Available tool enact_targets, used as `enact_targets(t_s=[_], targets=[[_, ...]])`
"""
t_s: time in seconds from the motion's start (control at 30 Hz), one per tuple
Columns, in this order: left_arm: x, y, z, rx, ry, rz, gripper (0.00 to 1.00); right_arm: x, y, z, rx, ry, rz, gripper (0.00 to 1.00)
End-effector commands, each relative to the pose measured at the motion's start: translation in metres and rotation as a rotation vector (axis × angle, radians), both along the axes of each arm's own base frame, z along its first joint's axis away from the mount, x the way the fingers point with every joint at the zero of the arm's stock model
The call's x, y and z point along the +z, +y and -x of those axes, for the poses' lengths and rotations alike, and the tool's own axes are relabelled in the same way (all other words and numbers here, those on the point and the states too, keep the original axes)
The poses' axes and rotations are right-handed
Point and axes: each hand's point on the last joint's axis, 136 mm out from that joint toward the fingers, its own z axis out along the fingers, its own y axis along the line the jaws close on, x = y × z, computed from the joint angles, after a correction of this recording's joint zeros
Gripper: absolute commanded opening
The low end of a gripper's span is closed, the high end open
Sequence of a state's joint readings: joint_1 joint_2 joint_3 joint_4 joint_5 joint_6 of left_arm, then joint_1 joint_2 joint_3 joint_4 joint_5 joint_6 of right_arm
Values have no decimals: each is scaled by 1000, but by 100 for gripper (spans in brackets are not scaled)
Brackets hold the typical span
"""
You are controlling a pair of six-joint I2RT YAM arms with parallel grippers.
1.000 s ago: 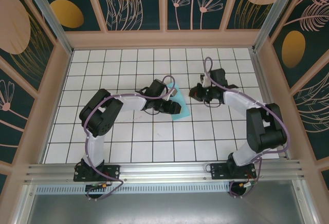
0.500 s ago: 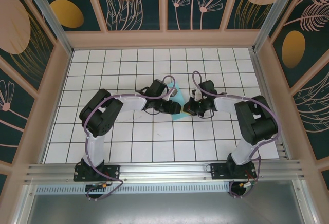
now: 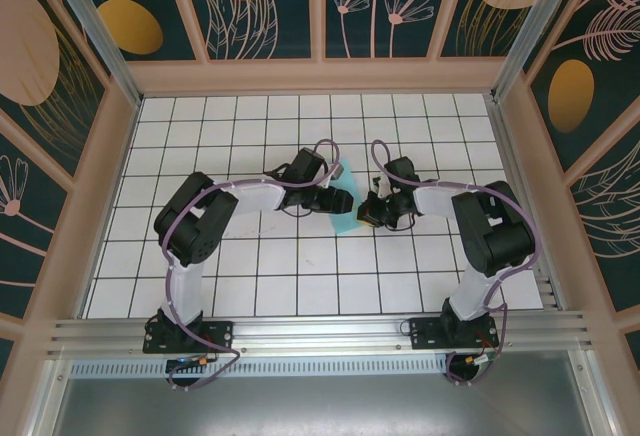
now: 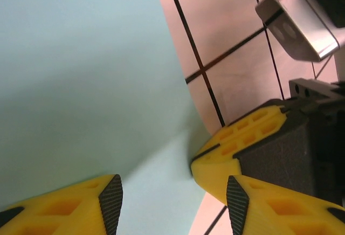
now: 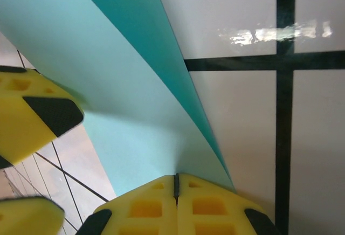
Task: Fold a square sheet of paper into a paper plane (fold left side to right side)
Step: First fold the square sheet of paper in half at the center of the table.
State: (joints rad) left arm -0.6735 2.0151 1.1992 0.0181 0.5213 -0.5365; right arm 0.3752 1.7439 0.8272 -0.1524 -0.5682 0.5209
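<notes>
Since a second ago the square sheet of paper [image 3: 344,221], lying mid-table, has gained a second contact. The right gripper [image 3: 367,214] has swung in from three o'clock, and its closed tips press the sheet's edge. At nine o'clock the left gripper [image 3: 333,201] straddles the paper with jaws half apart, clamping nothing. The fold looks pinned, ready for creasing.

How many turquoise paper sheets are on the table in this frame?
1. The square sheet of paper sits mid-table between the left gripper, open over it, and the shut right gripper, whose tip meets its right edge. Any second sheet underneath would be hidden.
</notes>
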Motion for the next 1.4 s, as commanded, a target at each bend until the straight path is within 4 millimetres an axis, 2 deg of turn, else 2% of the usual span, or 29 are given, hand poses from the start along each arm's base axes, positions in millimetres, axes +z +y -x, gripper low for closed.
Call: enact_targets(t_s=[0.0,0.17,0.57,0.87,1.0,1.2,1.37], targets=[[0,6,-15,41,-8,-19,57,-27,-18,9,-7,53,130,0],[-13,12,-20,51,-4,-56,57,-29,-22,10,-2,51,151,0],[-27,32,-44,117,-28,-134,58,-36,-31,16,1,69,206,0],[-20,36,-73,152,-56,-131,61,-38,-33,19,9,77,213,0],[-23,38,-88,165,-64,-138,61,-38,-32,20,11,80,211,0],[-30,54,-110,207,-60,-143,61,-37,-32,21,12,81,208,0],[-28,61,-129,223,-69,-141,61,-37,-31,21,13,82,203,0]])
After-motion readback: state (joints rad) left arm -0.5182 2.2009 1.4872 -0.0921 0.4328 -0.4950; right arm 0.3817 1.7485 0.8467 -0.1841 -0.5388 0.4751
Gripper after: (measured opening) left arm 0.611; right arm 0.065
